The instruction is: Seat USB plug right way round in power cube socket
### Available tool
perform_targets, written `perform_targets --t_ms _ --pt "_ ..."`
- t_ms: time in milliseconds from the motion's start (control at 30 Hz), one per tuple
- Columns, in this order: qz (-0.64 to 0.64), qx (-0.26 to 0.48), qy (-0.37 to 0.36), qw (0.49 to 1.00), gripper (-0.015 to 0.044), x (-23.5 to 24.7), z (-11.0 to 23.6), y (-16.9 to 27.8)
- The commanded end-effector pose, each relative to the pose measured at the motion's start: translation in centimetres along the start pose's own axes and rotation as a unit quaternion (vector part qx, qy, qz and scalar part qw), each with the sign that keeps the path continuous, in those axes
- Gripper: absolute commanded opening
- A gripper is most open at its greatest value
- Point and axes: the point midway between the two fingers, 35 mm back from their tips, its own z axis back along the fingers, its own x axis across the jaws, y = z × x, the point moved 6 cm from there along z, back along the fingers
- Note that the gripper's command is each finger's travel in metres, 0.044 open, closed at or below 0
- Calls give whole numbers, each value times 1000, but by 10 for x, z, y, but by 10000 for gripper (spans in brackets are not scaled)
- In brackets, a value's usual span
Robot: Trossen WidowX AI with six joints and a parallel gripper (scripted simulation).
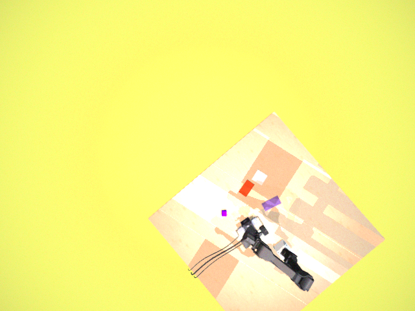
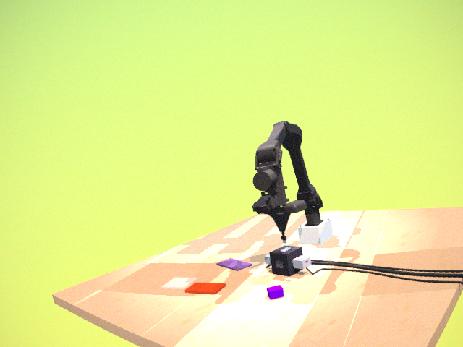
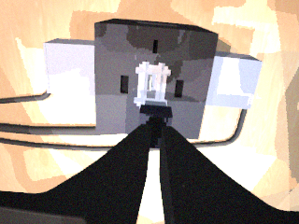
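The dark power cube (image 2: 280,259) (image 3: 192,56) stands on the table. Its top socket (image 2: 285,249) (image 3: 140,81) shows as a pale frame between dark slots. My gripper (image 2: 283,235) (image 3: 155,134) is shut on the USB plug (image 2: 283,238) (image 3: 156,112), a small dark body with a pale metal end pointing down. In the exterior view the plug hangs just above the cube's top, with a small gap. In the wrist view its metal end overlaps the near edge of the socket. Which way round the plug faces cannot be told. The arm hides the plug in the top view.
White plug blocks (image 2: 302,262) (image 3: 70,70) sit on the cube's sides, with dark cables (image 2: 366,267) (image 3: 61,126) running to the table edge. A purple block (image 1: 224,212) (image 2: 275,292), red panel (image 1: 246,188) (image 2: 205,288), white panel (image 1: 259,177) (image 2: 179,283) and lilac panel (image 1: 271,203) (image 2: 234,264) lie nearby.
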Motion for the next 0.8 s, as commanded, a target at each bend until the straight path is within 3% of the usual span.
perform_targets --t_ms 0,767 --pt "50 0 0 999 0 0 0 0" --pt "344 0 0 939 0 0 0 0"
